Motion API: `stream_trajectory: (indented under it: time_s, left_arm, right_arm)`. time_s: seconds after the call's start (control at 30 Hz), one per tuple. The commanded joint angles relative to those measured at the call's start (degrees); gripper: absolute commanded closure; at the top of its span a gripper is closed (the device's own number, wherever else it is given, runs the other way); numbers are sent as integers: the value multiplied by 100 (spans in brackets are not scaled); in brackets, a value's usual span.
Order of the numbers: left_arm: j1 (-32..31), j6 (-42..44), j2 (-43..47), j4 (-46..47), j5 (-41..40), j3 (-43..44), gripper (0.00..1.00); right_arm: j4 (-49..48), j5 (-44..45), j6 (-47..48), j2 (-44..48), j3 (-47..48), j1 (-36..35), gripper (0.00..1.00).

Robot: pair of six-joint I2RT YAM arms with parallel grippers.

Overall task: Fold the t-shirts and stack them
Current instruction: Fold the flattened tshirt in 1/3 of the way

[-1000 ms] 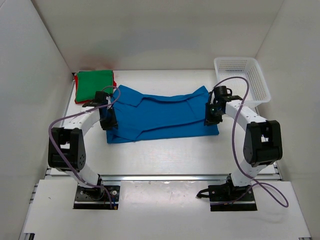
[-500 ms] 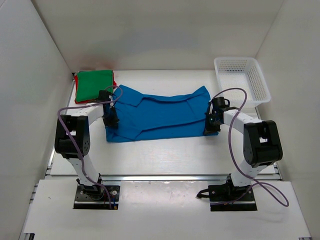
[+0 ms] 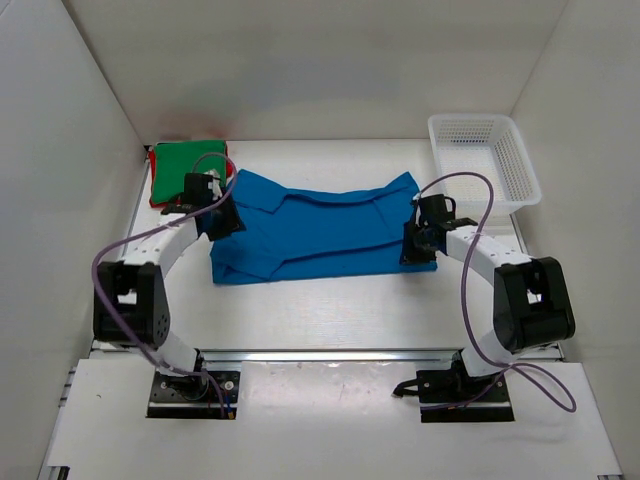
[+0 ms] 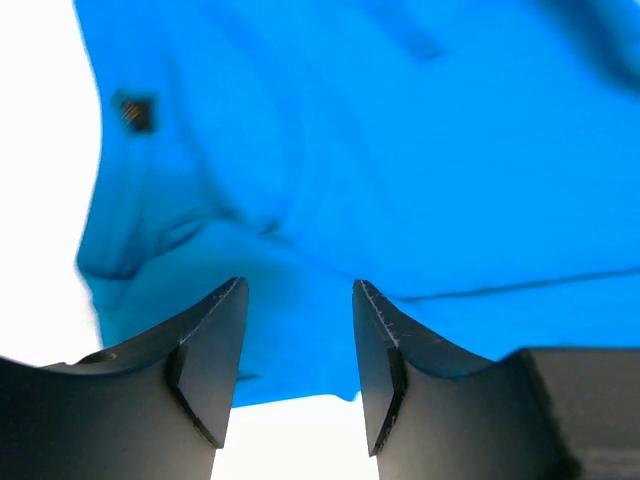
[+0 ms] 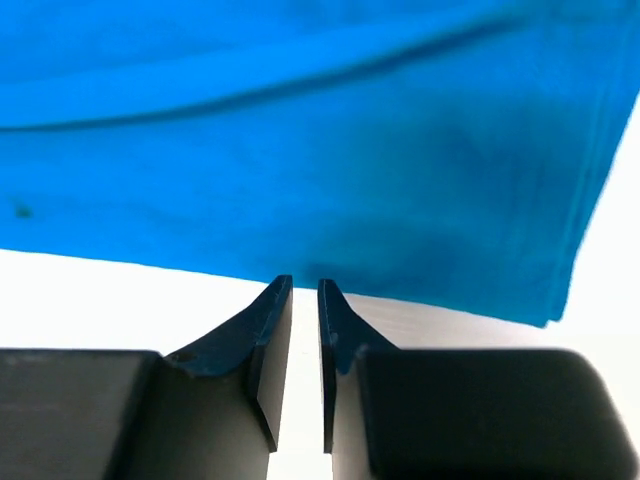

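Observation:
A bright blue collared t-shirt (image 3: pixel 320 232) lies partly folded across the middle of the table. It fills the left wrist view (image 4: pixel 380 150) and the right wrist view (image 5: pixel 300 130). A folded green t-shirt (image 3: pixel 186 170) lies at the back left, with a red edge (image 3: pixel 229 164) showing under it. My left gripper (image 3: pixel 224 217) is open and empty at the blue shirt's left edge, its tips (image 4: pixel 298 290) over the cloth's border. My right gripper (image 3: pixel 412 245) sits at the shirt's right front corner, its jaws (image 5: pixel 305 287) shut to a thin slit with nothing between them.
A white plastic mesh basket (image 3: pixel 518 170) stands at the back right, close behind the right arm. White walls enclose the table at the left, back and right. Purple cables loop off both arms.
My left gripper has moved back along the blue shirt's left edge, toward the green shirt. My right gripper has shifted slightly left at the shirt's right corner. The shirt has hardly moved.

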State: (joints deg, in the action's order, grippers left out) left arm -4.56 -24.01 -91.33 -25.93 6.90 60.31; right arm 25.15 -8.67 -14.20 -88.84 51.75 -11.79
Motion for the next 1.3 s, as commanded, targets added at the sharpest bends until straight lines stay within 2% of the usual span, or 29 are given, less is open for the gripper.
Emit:
stream_trajectory:
  time_s: [0.0, 0.07, 0.2, 0.3, 0.47, 0.7, 0.97, 1.1, 1.17, 1.27]
  left_arm:
    - [-300, 89, 607, 352, -21, -151, 43]
    - [-353, 81, 502, 344, 4, -309, 45]
    - [-607, 19, 152, 352, -460, -512, 51]
    - [-783, -51, -226, 283, -681, -565, 52]
    - [-845, -51, -737, -139, -829, -564, 54]
    - [-924, -262, 245, -149, -874, -1592, 58]
    - [-995, -297, 1081, -482, -857, -2155, 57]
    - [-688, -183, 1529, -553, -743, -2051, 57]
    - [-634, -113, 1644, -649, -724, -1901, 64]
    - [-485, -43, 1864, -755, -462, -1532, 66]
  right_arm:
    - [-414, -135, -83, 227, 89, -86, 86]
    - [-519, -267, -197, 78, 160, -148, 88]
    - [-879, -601, -452, -212, 266, -288, 100]
    - [-1099, -610, -566, -580, 318, -429, 99]
    - [-916, -531, -593, -811, 188, -613, 100]
    - [-687, -566, -558, -618, -314, -701, 100]
    - [-301, -470, -601, -389, -657, -938, 100]
    - [-273, -522, -768, -82, -929, -1167, 100]
    - [-343, -609, -786, 6, -982, -1176, 100]
    - [-344, -689, -743, 208, -737, -1255, 100]
